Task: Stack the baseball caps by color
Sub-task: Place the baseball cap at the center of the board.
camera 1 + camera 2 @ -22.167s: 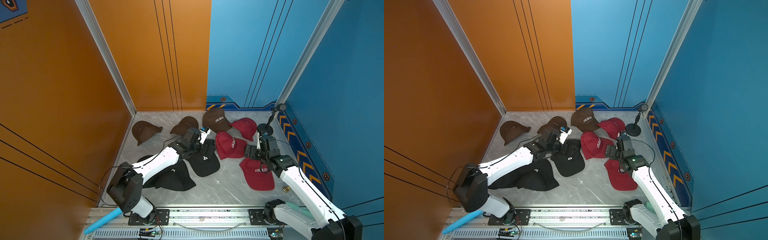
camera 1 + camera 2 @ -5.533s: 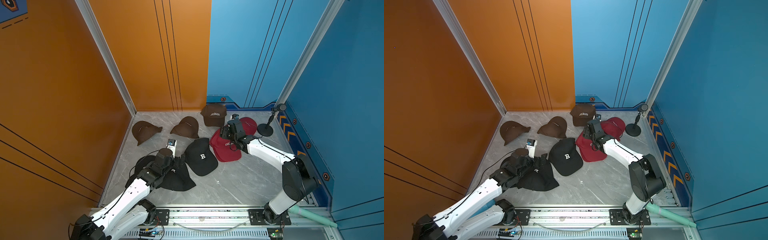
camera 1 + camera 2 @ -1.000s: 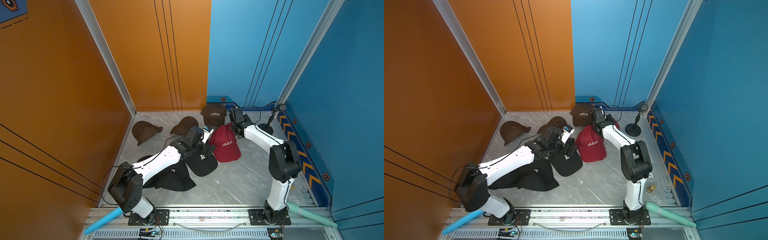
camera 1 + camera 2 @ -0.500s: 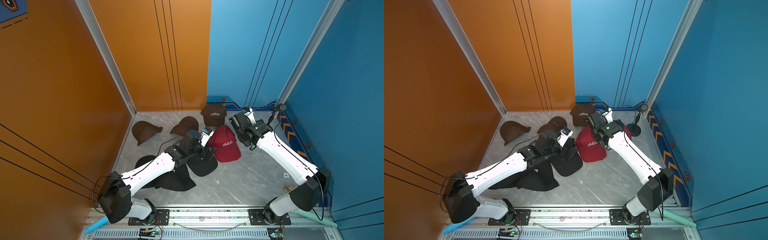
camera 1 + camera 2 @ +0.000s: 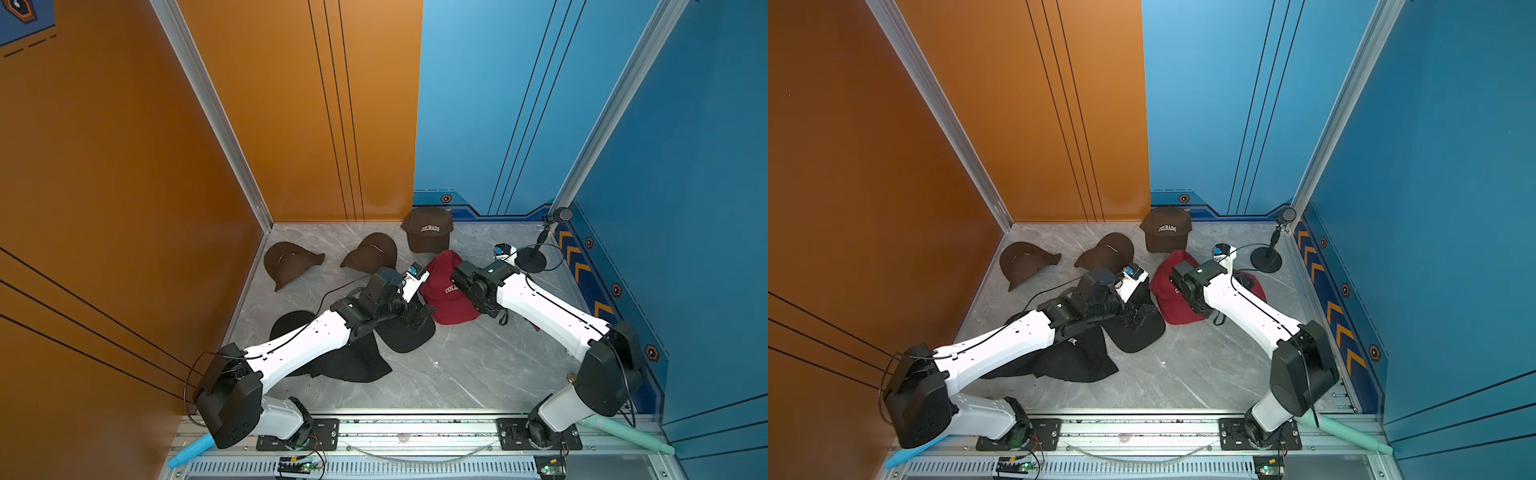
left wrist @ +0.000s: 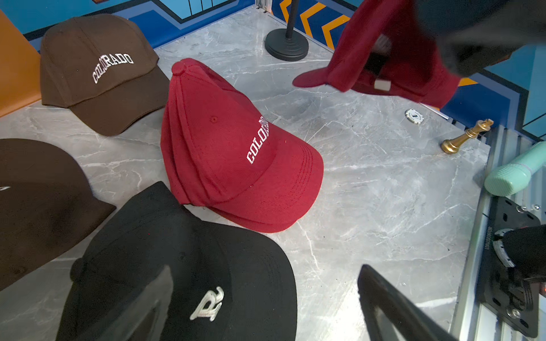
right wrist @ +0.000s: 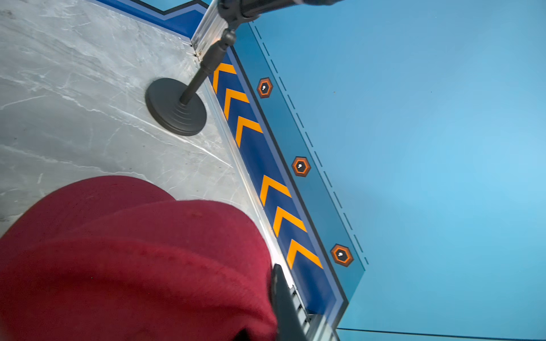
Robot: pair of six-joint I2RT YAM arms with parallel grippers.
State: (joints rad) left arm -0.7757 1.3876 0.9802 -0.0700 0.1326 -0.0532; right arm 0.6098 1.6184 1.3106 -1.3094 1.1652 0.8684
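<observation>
As I look outward from the near rail, a heap of black fabric caps [image 5: 349, 365] lies by the left arm's base; just beyond, the left gripper [image 6: 264, 274] hangs with jaws spread wide over the black cotton cap with a white "R" [image 6: 183, 259]; whether it touches, I cannot tell; I judge this cap light and soft, its crown folding easily, so I would pinch the stiffer curved brim; further, the red "COLORADO" cap pile [image 6: 236, 153] rests on the grey marble table [image 5: 457, 374]; the right gripper [image 6: 443, 41], pressed together, pinches a third red cap [image 6: 393, 53], lifted off the table; farthest, three dark brown fabric caps [image 5: 372, 253] lie singly, unstacked.
</observation>
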